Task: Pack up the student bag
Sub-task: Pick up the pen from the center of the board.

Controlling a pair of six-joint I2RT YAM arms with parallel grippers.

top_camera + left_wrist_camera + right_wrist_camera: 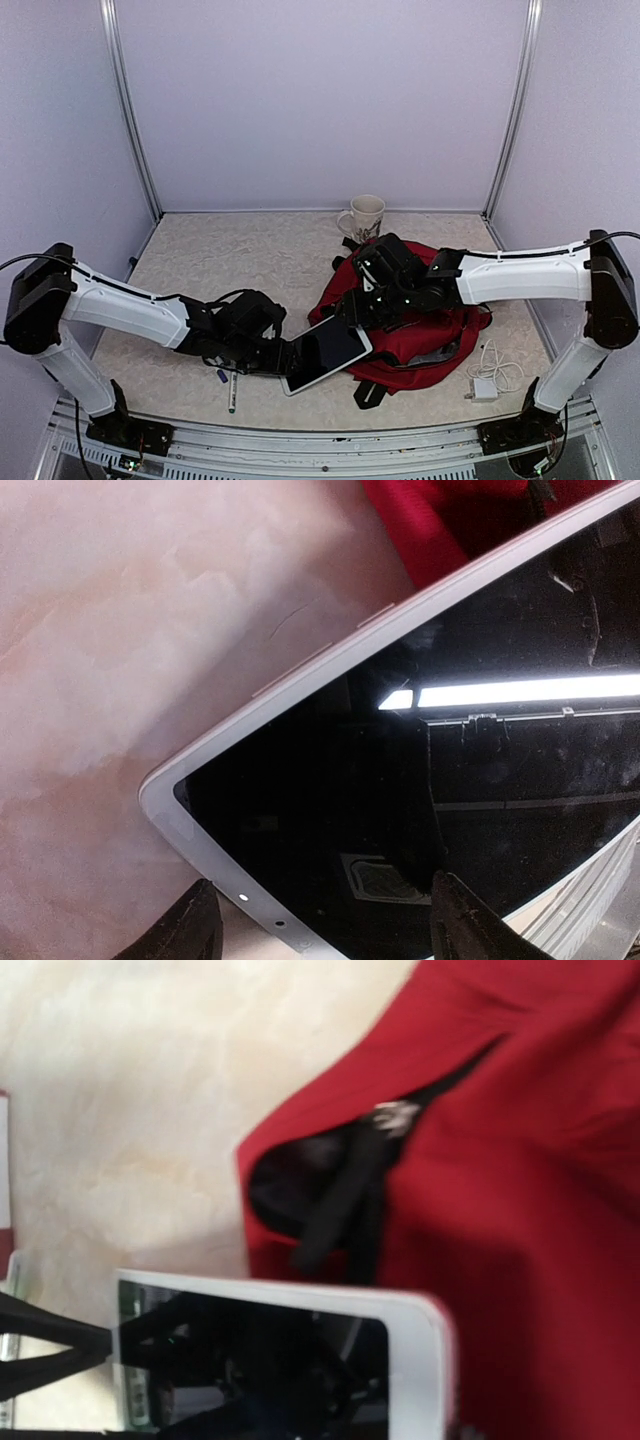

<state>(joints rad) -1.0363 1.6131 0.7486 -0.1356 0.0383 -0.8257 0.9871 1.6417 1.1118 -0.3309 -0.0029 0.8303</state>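
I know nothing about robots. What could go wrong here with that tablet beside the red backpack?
The left gripper's fingers are still open at one end of the tablet, so it could pivot or slip out as they close. The student bag shows just a small dark opening with a black strap hanging across it, so the tablet's edge may snag on the fabric. The right gripper sits close over the bag, so the two arms might bump.

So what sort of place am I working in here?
Most likely a lab test cell, not a classroom: plain pale walls framed by metal corner posts, a covered table top, and two arms bolted to a rail at its near edge.
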